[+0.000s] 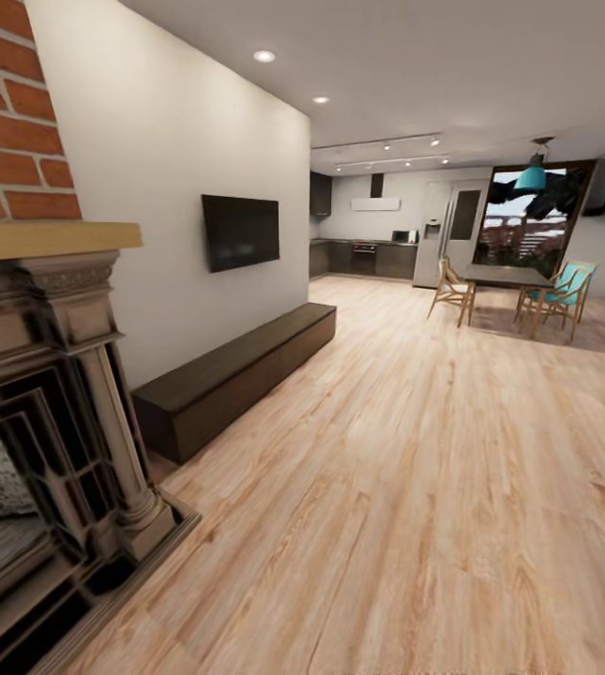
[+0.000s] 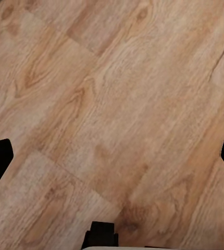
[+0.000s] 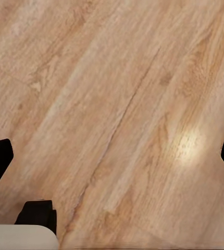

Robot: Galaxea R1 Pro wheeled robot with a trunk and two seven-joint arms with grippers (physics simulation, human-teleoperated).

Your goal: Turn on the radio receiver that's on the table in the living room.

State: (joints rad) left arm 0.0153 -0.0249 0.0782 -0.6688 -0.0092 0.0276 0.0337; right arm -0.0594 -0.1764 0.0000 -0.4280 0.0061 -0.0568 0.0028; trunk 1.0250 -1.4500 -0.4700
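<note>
Right underfoot runs the light wood plank floor (image 1: 405,487), its grain streaking diagonally; in both wrist views the same boards pass beneath the left gripper (image 2: 112,156) and the right gripper (image 3: 112,156), each with its black fingertips set wide apart at the picture's edges and nothing between them. A bright glint of light lies on the boards in the right wrist view.

Close on the left stands an ornate dark carved fireplace (image 1: 49,450) with a pale wooden mantel under red brick (image 1: 11,112). Just past it a long dark low bench (image 1: 236,375) hugs the white wall, below a flat black television (image 1: 240,232).

Farther off sit a dark dining table (image 1: 504,275) with wooden and teal chairs under a teal pendant lamp (image 1: 531,175), then dark kitchen cabinets (image 1: 363,258) and a pale refrigerator (image 1: 433,234). From here I cannot see the radio receiver or its table.
</note>
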